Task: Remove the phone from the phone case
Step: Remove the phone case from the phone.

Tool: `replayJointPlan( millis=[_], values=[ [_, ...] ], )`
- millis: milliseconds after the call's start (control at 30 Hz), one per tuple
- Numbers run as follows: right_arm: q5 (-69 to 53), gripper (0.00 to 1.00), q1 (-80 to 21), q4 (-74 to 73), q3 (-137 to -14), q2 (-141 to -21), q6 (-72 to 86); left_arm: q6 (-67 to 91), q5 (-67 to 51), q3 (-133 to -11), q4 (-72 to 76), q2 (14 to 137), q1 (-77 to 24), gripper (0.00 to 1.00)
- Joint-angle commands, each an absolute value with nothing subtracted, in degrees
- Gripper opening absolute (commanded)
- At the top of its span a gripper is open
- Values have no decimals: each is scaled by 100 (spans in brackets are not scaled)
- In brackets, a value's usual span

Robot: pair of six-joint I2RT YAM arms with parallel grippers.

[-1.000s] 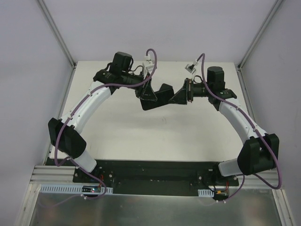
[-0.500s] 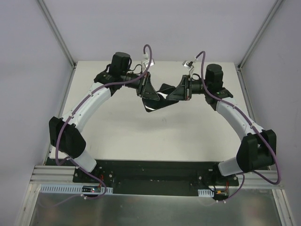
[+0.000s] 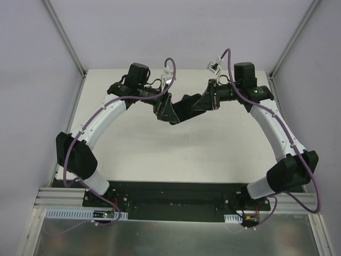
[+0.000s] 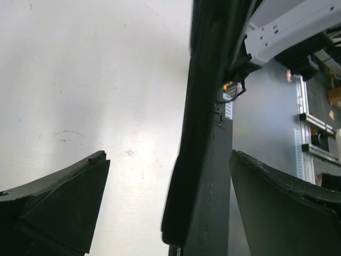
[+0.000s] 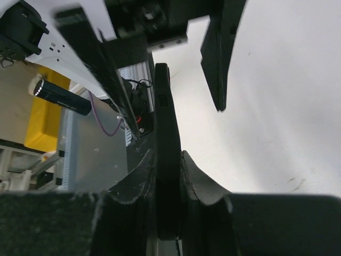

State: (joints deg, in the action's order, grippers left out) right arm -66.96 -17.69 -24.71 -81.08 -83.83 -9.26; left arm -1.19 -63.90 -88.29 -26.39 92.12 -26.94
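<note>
The phone in its black phone case (image 3: 187, 101) hangs edge-on above the far middle of the table, between my two grippers. My right gripper (image 3: 197, 104) is shut on its edge; in the right wrist view both pads press the thin black slab (image 5: 165, 122) at the gripper (image 5: 166, 156). My left gripper (image 3: 171, 111) stands open around the other end. Its fingers (image 4: 64, 202) are wide apart and clear of the slab (image 4: 205, 133), which shows a black rounded layer beside a greyer flat one. I cannot tell phone from case there.
The white table (image 3: 176, 154) lies below, with grey walls on three sides. A black base rail (image 3: 176, 194) runs along the near edge. Off the table, the right wrist view shows a black cylinder (image 5: 58, 97) and a yellow thing (image 5: 45, 114).
My right gripper has shut on the slab and my left gripper has then opened and let go. My right wrist has shifted slightly toward the far side.
</note>
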Motion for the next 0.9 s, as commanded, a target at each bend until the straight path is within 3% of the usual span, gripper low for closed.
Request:
replayJointPlan(
  millis=[0,133,333,467,733,867],
  values=[
    [-6803,0,-1837,-5311,-9910,-8752,-3283,-1440,-6425,-8956,-3620,9018,-2689,99],
    [-6672,0,-2074,-6678,-10853,-9237,-4199,-1608,-6608,-8930,-3718,9053,-2689,99],
    [-6381,0,-2329,-6881,-11135,-9448,-4429,-1547,-6882,-9044,-3727,9044,-2698,91],
    [-6346,0,-2382,-7023,-11390,-9624,-4491,-1547,-7005,-9018,-3718,9070,-2742,78],
    [-6222,0,-2417,-6566,-11382,-9650,-4193,-1529,-7005,-8701,-3735,9062,-3032,75],
    [-6205,0,-2426,-6443,-11356,-9642,-4087,-1512,-7014,-8701,-3735,9088,-3085,59]
  ],
)
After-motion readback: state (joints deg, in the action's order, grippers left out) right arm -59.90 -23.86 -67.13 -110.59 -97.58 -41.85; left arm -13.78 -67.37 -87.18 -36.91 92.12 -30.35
